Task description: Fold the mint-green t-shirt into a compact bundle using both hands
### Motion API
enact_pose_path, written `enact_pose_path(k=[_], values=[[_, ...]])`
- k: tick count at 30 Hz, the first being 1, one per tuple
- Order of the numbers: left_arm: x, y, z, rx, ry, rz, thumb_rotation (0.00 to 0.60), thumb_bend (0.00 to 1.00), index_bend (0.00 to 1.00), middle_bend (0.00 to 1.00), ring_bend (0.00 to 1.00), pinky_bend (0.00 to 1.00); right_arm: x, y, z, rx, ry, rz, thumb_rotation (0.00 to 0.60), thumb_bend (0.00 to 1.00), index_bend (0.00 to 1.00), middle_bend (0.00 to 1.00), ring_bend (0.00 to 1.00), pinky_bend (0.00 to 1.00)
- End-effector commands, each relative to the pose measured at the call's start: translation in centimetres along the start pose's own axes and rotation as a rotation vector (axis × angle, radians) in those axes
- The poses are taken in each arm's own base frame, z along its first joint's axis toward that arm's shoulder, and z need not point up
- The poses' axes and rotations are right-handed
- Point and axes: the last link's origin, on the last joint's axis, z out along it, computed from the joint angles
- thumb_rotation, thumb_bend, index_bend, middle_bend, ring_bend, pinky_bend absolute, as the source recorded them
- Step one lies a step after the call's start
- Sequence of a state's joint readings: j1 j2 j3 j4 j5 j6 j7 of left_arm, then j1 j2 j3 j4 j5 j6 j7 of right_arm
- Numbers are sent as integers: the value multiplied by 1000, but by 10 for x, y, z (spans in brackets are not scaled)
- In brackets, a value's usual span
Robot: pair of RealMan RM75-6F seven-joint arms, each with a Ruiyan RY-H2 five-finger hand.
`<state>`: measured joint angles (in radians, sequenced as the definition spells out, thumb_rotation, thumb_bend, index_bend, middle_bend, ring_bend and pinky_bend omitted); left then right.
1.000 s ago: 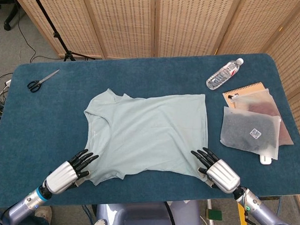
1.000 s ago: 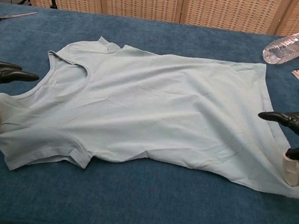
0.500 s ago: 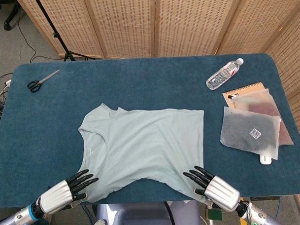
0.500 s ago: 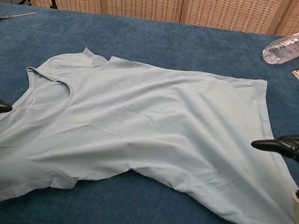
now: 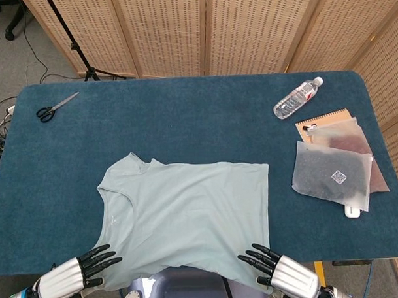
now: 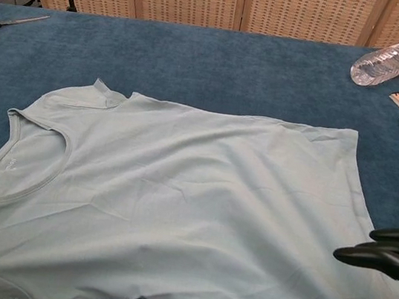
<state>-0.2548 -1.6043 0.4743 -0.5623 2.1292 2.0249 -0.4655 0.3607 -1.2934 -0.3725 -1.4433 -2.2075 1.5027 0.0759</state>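
Mint-green t-shirt (image 5: 185, 218): spread flat at lower centre of the blue tabletop (image 5: 185, 117), near edge hanging over the front. Left hand (image 5: 72, 274), lower left, grasps the shirt's near corner; right hand (image 5: 282, 275), lower right, likewise. Water bottle (image 5: 298, 98), scissors (image 5: 54, 107), packaged pouches (image 5: 334, 174) lie apart.

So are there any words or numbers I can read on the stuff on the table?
No text can be read in either view.
Grey pouch: a white sticker with a square code, too small to read.
Water bottle: its label is blurred.
Notebook: a small red and black mark near its top edge, unreadable.
T-shirt: a faint print inside the neckline in the chest view, too faint to read.
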Motion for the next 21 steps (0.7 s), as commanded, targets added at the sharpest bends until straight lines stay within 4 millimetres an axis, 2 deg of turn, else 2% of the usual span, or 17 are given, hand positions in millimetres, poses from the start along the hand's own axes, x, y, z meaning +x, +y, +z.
enact_pose_path(k=[1, 11, 17, 21], values=[[-1, 3, -5, 2, -4, -14, 600, 476, 723, 0, 0, 0, -1, -1, -2, 2, -5, -1, 600, 517, 677, 0, 0, 0], [-1, 2, -1, 2, 37, -32, 600, 475, 723, 0, 0, 0, -3, 2, -1, -9, -10, 1, 600, 517, 677, 0, 0, 0], [8, -12, 15, 69, 126, -46, 600, 470, 730, 0, 0, 0, 9, 18, 7, -70, 40, 39, 600, 517, 677, 0, 0, 0], [21, -26, 29, 164, 207, -70, 600, 465, 731, 0, 0, 0, 25, 36, 19, -138, 102, 82, 600, 517, 677, 0, 0, 0]])
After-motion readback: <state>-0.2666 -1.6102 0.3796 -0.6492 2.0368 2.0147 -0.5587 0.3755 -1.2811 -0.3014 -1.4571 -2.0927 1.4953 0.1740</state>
